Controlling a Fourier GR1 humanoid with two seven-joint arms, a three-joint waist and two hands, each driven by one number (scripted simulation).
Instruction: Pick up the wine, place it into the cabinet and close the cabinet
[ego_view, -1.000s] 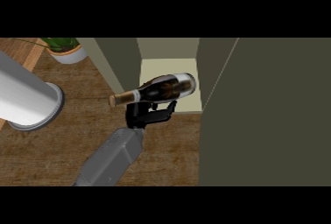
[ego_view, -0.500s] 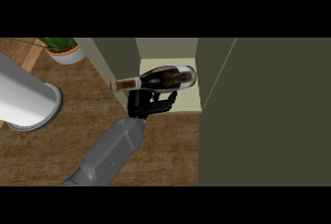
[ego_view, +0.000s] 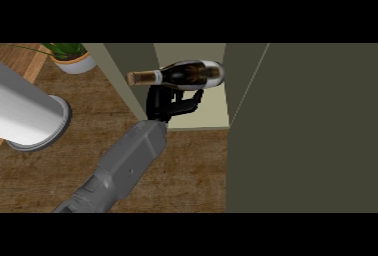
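Observation:
The wine bottle is dark with a gold-brown label and a tan neck pointing left. It lies on its side in the cabinet's opening, over the pale shelf. My left hand is shut on it from below, fingers curled round its body, with the grey forearm running in from the lower left. The cabinet's olive door stands open and fills the right of the view. The right hand does not show.
A large white cylinder with a grey base stands at the left on the wooden counter. A potted plant sits at the back left, beside the cabinet's left wall.
My left hand has carried the bottle farther away and slightly right, from in front of the cabinet into its opening. The bottle has turned more level.

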